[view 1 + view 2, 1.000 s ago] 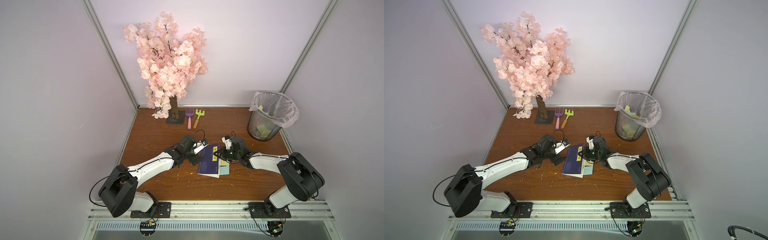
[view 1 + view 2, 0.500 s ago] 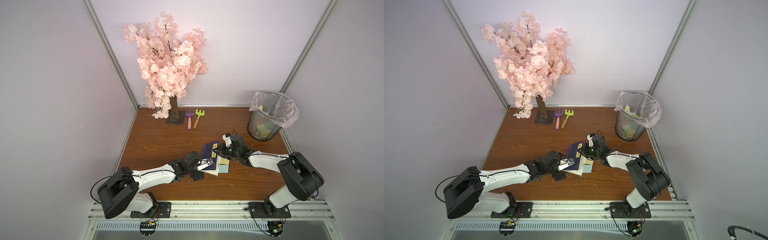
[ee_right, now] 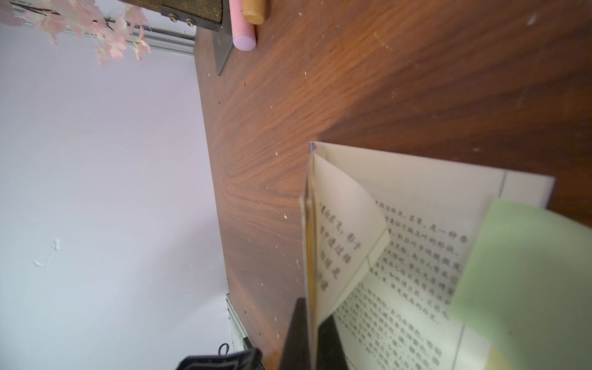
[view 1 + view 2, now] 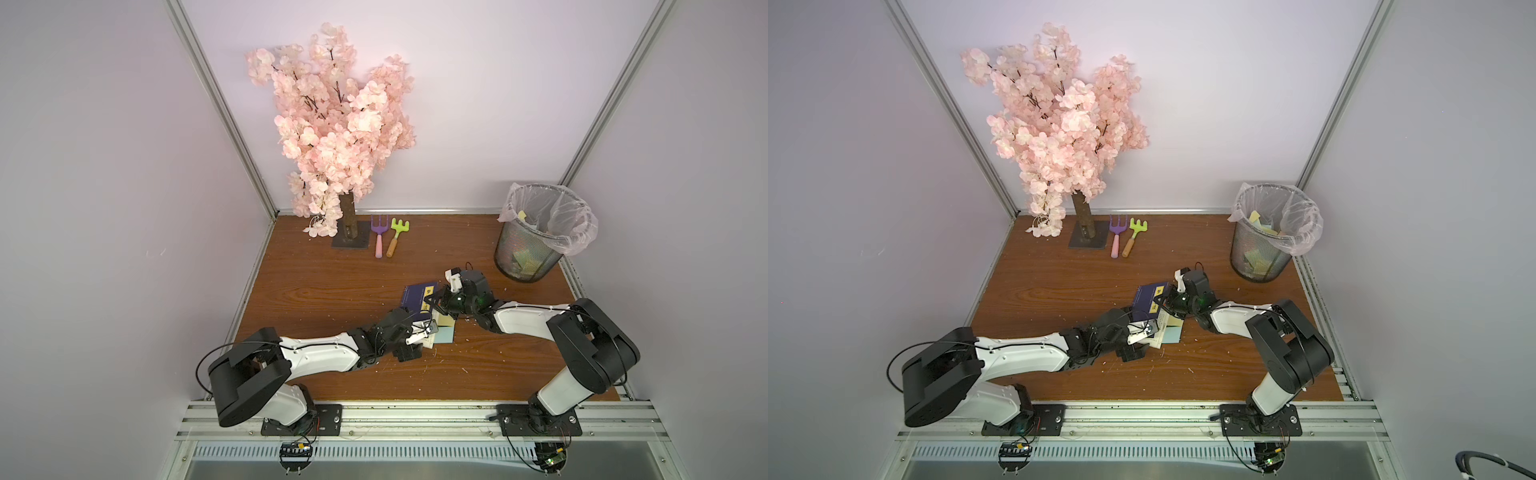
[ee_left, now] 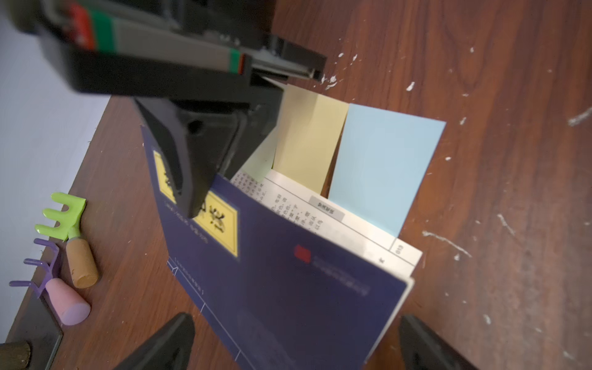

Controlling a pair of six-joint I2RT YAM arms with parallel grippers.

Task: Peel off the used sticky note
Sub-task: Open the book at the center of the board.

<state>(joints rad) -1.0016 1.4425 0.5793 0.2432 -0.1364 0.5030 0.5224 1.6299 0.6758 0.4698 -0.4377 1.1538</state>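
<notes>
A dark blue book (image 4: 417, 294) (image 4: 1147, 296) (image 5: 288, 288) lies on the wooden table. My right gripper (image 4: 436, 302) (image 4: 1163, 302) (image 3: 309, 307) is shut on its front cover and holds the cover raised off the printed pages (image 3: 400, 262). Three sticky notes stick out from the pages: green (image 5: 260, 157) (image 3: 525, 272), yellow (image 5: 309, 141) (image 4: 445, 322) and blue (image 5: 384, 163) (image 4: 444, 335). No writing shows on any of them. My left gripper (image 4: 420, 332) (image 4: 1144, 330) (image 5: 293, 333) is open, one finger on each side of the book's near end.
A mesh waste bin (image 4: 534, 245) with a plastic liner stands at the back right. A pink blossom tree (image 4: 332, 124) on a dark base stands at the back. Next to it lie a purple toy fork (image 4: 378, 235) and a green toy rake (image 4: 397, 237). White paper flecks dot the table.
My left arm has swung from the book's left side round to its near end, gripper still open. The right gripper has stayed shut on the cover and raised it.
</notes>
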